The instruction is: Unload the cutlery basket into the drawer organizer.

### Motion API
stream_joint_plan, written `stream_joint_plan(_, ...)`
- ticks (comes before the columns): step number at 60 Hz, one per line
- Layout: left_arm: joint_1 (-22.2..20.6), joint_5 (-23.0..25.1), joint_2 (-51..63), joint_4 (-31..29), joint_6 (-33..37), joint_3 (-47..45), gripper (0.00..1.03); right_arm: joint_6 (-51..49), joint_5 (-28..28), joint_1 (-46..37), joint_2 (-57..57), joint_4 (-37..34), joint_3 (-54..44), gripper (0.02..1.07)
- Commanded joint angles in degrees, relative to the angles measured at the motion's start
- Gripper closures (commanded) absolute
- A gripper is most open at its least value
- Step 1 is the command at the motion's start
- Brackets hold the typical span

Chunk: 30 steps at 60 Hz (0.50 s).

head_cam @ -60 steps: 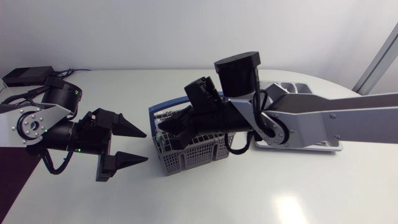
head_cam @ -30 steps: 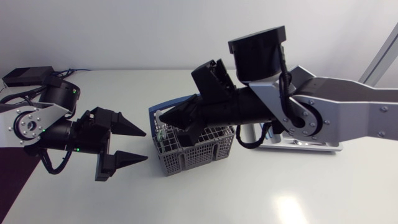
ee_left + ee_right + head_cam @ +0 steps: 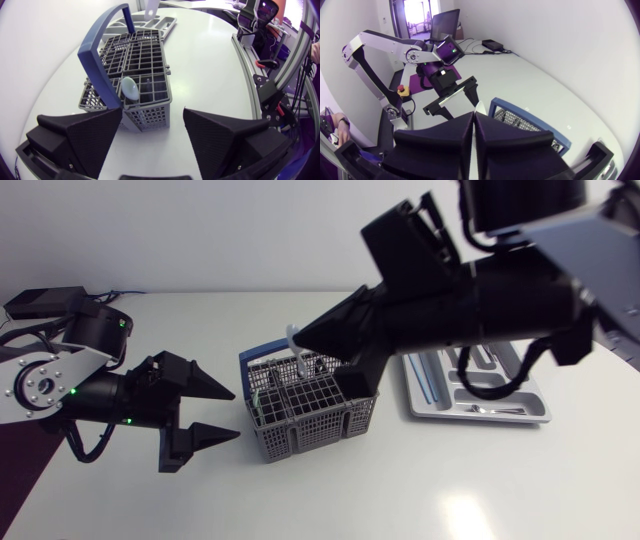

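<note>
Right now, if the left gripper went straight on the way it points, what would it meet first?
Probably the cutlery basket: its near end wall lies ahead of the open left gripper, though depth is unclear.

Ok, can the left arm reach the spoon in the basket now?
Probably yes: the left gripper, jaws open, faces the basket, the spoon stands in its nearest compartment, and the right gripper holds a white utensil above the far side. The blue handle beside it may crowd.

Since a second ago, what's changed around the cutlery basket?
The right gripper rose out of the cutlery basket, lifting a pale utensil clamped in it. The left gripper stayed open beside it; basket and drawer organizer did not move.
</note>
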Motion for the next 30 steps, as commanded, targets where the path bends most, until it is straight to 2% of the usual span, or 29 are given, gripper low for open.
stream_joint_plan(1, -1.67, -2.19, -0.89, 0.39, -3.78, -0.57, 0.1, -2.05, 2.37, -1.17, -3.43, -3.7, 2.11, 1.01)
stream_joint_plan(10, -2.63, -7.91, -0.89, 1.44, -10.11, -0.21, 0.1, -4.51, 4.83, -4.43, -8.35, -12.23, 4.21, 1.01)
stream_joint_plan(19, -4.3, -13.27, -0.71, 3.55, -15.3, -0.92, 0.1, -11.98, 5.71, -10.58, -10.28, -21.9, 5.45, 1.01)
stream_joint_plan(25, -4.57, -14.32, 0.08, 3.91, -16.7, -0.74, 0.1, -17.43, 5.62, -17.26, -10.81, -27.17, 5.45, 1.01)
stream_joint_plan(30, -4.66, -14.5, 0.26, 4.35, -17.5, -0.65, 0.1, -21.65, 5.36, -23.32, -11.43, -28.49, 3.86, 1.01)
